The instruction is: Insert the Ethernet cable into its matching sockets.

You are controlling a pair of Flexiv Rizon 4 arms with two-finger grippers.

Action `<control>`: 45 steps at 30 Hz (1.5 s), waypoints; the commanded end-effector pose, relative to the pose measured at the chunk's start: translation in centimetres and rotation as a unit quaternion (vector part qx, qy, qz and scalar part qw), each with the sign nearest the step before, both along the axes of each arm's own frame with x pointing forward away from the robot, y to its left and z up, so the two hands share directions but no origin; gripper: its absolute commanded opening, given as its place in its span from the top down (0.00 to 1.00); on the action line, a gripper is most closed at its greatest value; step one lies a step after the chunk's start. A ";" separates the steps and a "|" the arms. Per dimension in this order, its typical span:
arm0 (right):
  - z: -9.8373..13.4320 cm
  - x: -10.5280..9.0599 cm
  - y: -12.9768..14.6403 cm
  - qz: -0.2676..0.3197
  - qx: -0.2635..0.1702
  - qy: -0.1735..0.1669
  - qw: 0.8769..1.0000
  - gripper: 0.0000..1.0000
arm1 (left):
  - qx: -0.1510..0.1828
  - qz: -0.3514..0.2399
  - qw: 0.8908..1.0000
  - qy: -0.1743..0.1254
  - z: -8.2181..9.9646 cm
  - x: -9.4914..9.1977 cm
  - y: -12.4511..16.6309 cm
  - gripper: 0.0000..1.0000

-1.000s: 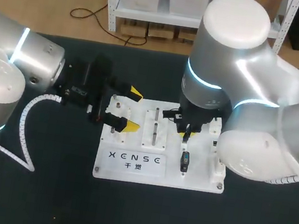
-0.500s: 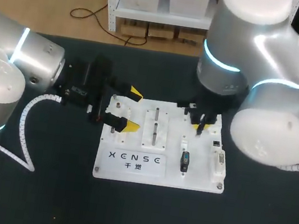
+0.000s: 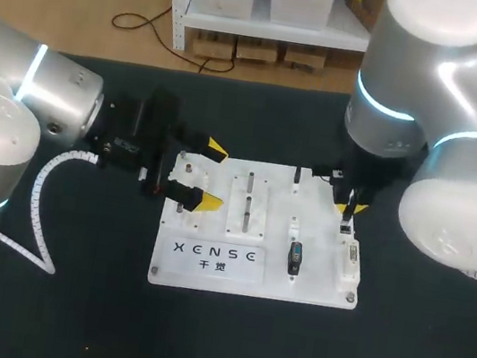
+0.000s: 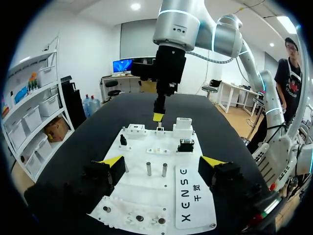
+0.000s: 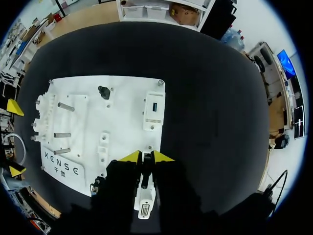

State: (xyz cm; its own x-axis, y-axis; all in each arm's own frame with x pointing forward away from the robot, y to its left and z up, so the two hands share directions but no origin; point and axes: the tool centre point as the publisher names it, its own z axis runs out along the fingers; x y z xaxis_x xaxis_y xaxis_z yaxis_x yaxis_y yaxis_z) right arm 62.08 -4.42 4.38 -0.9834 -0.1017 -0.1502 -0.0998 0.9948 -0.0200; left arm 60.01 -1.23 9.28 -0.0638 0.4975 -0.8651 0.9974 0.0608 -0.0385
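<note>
Plug (image 5: pixel 145 172) pinched and lined up at the board's right edge!
That small dark cable plug sits between the yellow tips of the right gripper (image 5: pixel 146 156), which stand narrow and clamp it from both sides, pointing down so it can drop straight in. It hangs over the right side of the white board (image 3: pixel 318 278), just on the far side of the white connector block (image 5: pixel 145 201); the matching socket looks hidden beneath it. Across the board's left end the left gripper (image 3: pixel 213 174) stands wide apart, holding nothing, hovering idle above the board.
</note>
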 end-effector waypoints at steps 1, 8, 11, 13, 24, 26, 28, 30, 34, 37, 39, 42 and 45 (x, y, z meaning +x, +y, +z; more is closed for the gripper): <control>-0.3 -0.1 0.0 0.000 0.000 -0.002 1.000 1.00 | -0.002 -0.001 1.000 -0.001 -0.1 0.0 0.1 0.00; -0.6 -0.1 -0.2 0.000 -0.003 0.000 1.000 1.00 | -0.002 -0.001 1.000 -0.001 -0.1 0.0 0.1 0.00; -0.7 -0.1 -0.3 0.000 -0.004 0.001 1.000 1.00 | -0.002 -0.001 1.000 -0.001 -0.1 0.0 0.1 0.00; -0.8 -0.1 -0.4 0.000 -0.004 0.001 1.000 1.00 | -0.002 -0.001 1.000 -0.001 -0.1 0.0 0.1 0.00; -1.2 -0.1 -0.4 0.001 -0.004 0.001 1.000 1.00 | -0.002 -0.001 1.000 -0.001 -0.1 0.0 0.1 0.00; -1.3 -0.1 -0.4 0.002 -0.004 0.002 1.000 1.00 | -0.002 -0.001 1.000 -0.001 -0.1 0.0 0.1 0.00; -1.3 -0.1 -0.4 0.003 -0.004 0.003 1.000 1.00 | -0.002 -0.001 1.000 -0.001 -0.1 0.0 0.1 0.00; -1.4 -0.1 -0.4 0.003 -0.004 0.003 1.000 1.00 | -0.002 -0.001 1.000 -0.001 -0.1 0.0 0.1 0.00; -1.6 -0.1 -0.4 0.003 -0.005 0.003 1.000 1.00 | -0.002 -0.001 1.000 -0.001 -0.1 0.0 0.1 0.00; -1.7 0.0 -0.5 0.003 -0.005 0.002 1.000 1.00 | -0.002 -0.001 1.000 -0.001 -0.1 0.0 0.1 0.00; -1.6 0.0 -0.5 0.004 -0.006 -0.001 1.000 1.00 | -0.002 -0.001 1.000 -0.001 -0.1 0.0 0.1 0.00; -1.6 0.1 -0.5 0.006 -0.007 -0.002 1.000 1.00 | -0.002 -0.001 1.000 -0.001 -0.1 0.0 0.1 0.00; -1.6 0.1 -0.5 0.007 -0.007 -0.002 1.000 1.00 | -0.002 -0.001 1.000 -0.001 -0.1 0.0 0.1 0.00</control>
State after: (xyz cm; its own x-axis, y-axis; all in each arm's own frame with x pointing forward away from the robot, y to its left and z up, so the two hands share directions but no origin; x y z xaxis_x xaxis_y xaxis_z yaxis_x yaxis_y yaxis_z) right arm 62.25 -4.86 3.13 -0.9815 -0.1182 -0.1505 -0.1142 0.9928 -0.0353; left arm 60.01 -1.23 9.28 -0.0638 0.4975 -0.8651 0.9974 0.0608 -0.0386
